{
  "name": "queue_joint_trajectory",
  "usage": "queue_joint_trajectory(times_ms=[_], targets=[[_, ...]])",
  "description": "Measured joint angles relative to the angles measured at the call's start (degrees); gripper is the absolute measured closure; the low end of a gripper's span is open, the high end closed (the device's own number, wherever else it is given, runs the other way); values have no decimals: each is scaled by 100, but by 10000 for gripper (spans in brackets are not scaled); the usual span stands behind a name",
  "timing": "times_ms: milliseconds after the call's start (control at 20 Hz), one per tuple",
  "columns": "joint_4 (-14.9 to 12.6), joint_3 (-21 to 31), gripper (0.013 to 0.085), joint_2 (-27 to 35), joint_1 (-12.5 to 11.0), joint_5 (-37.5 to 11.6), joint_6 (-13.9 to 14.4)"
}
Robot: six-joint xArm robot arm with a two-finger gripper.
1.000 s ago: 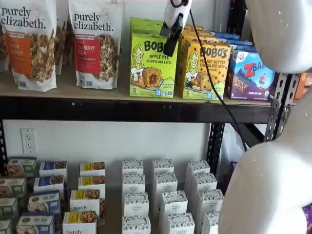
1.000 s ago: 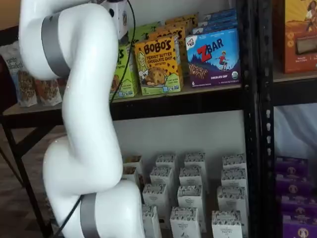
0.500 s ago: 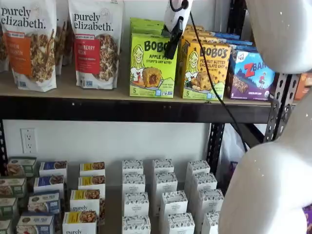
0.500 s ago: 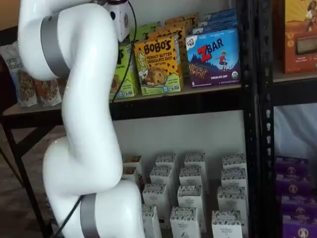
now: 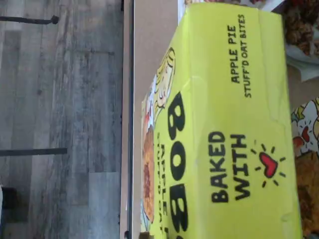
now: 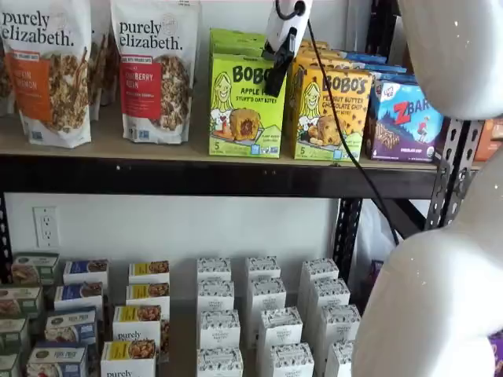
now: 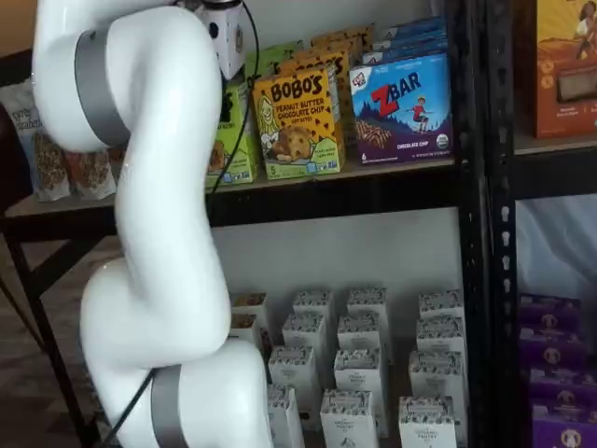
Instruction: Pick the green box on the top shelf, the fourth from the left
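Observation:
The green box (image 6: 246, 106) stands upright on the top shelf (image 6: 141, 174), its lime front showing a blonde cartoon girl and an oat bar. My gripper (image 6: 275, 82) hangs from above at the box's upper right corner; only one black finger shows, side-on, so no gap can be judged. In the wrist view the green box (image 5: 234, 129) fills most of the picture, top face toward the camera. In a shelf view my white arm covers most of the green box (image 7: 241, 140); the gripper's white body (image 7: 229, 37) shows above it.
A yellow-orange Bobo's box (image 6: 330, 114) stands a narrow gap away from the green box's right side, then a blue Zbar box (image 6: 405, 122). Granola bags (image 6: 153, 71) stand to its left with a small gap. More green boxes sit behind it. Small boxes (image 6: 263, 314) fill the lower shelf.
The gripper has edged slightly down and to the right at the green box's top corner. The green box and its neighbours have not moved.

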Motion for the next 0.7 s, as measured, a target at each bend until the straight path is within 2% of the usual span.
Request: queue_joint_trajectory(times_ms=[50, 100, 250, 300, 700], targets=[[8, 2, 330, -5, -11, 0, -10], [16, 2, 370, -8, -22, 3, -20], [40, -6, 410, -18, -51, 25, -42], [47, -14, 450, -18, -57, 38, -46], [30, -82, 450, 17, -15, 130, -3]])
